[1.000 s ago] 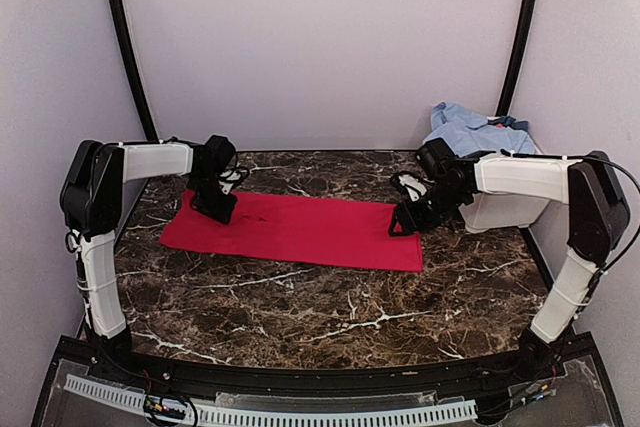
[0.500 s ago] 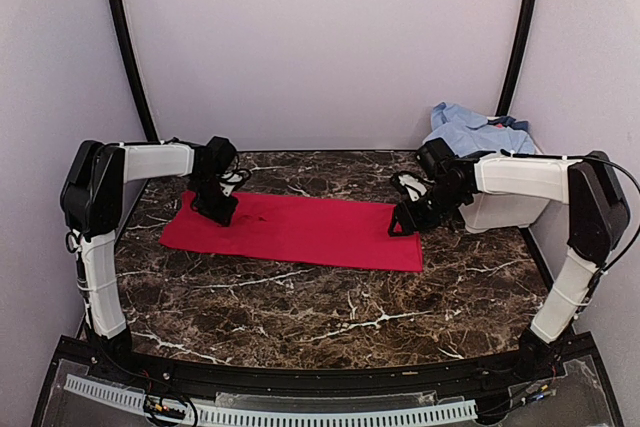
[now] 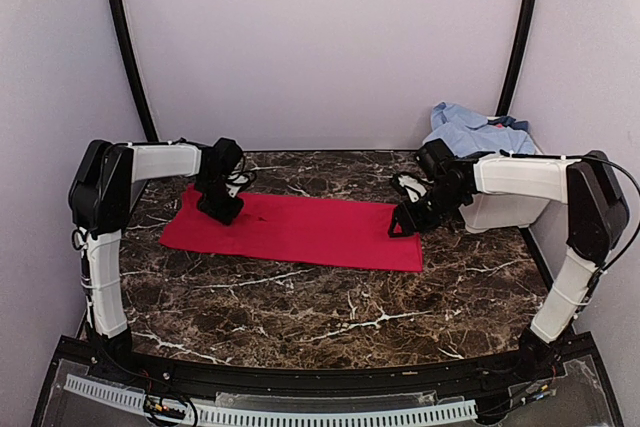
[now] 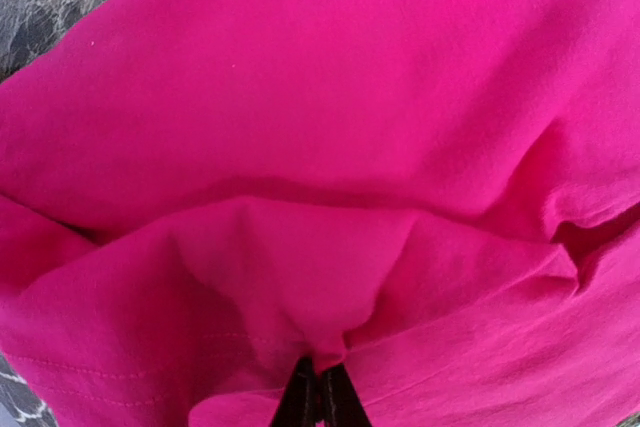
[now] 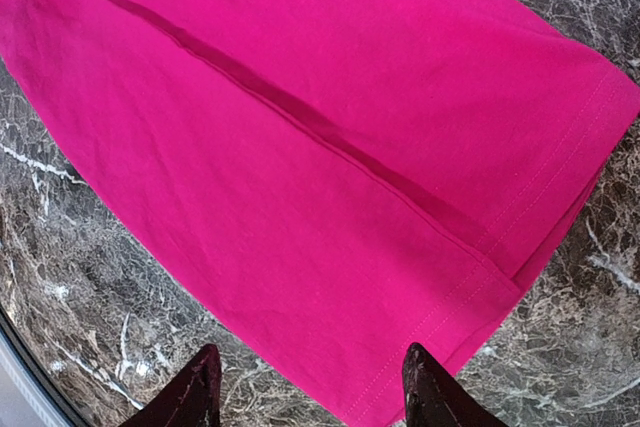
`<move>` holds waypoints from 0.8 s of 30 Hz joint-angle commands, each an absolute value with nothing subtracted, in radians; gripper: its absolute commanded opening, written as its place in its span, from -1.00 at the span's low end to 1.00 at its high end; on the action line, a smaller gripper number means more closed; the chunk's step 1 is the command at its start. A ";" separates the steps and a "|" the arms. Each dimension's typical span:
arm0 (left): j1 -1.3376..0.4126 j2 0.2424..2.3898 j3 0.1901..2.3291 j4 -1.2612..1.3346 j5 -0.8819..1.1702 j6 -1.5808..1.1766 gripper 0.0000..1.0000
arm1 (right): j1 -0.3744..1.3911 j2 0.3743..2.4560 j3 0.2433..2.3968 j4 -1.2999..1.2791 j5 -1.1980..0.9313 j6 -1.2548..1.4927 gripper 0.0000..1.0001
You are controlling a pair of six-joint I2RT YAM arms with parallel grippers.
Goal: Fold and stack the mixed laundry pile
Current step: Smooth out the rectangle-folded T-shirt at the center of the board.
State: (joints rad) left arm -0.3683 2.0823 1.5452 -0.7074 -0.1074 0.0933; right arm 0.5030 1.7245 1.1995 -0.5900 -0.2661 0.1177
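A red-pink cloth garment (image 3: 300,232) lies spread as a long flat strip across the middle of the dark marble table (image 3: 300,317). The left gripper (image 3: 221,209) sits on its upper-left corner. A second ago its jaws stood partly apart; now they are pressed together, and the left wrist view shows a raised fold of the garment (image 4: 320,147) pinched between the tips of the left gripper (image 4: 320,399). That arm has also shifted slightly to the right. The right gripper (image 3: 403,225) has not moved. It hovers at the strip's upper-right end with jaws spread wide and holds nothing. A crumpled light-blue collared shirt (image 3: 470,127) rests on a white plastic tub (image 3: 500,212) at the right.
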 commanded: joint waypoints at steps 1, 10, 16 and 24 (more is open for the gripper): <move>-0.384 2.071 1.591 -0.747 -0.072 0.069 -1.00 | 0.499 1.732 1.192 -0.568 -0.272 0.107 0.18; -0.397 2.071 1.676 -0.741 0.080 0.012 -1.00 | 0.495 1.725 1.183 -0.567 -0.271 0.106 0.17; -0.397 2.113 1.703 -0.740 0.093 0.005 -0.94 | 0.494 1.721 1.182 -0.570 -0.268 0.103 0.17; -0.396 2.116 1.715 -0.746 0.118 -0.058 -0.25 | 0.492 1.727 1.191 -0.577 -0.268 0.101 0.18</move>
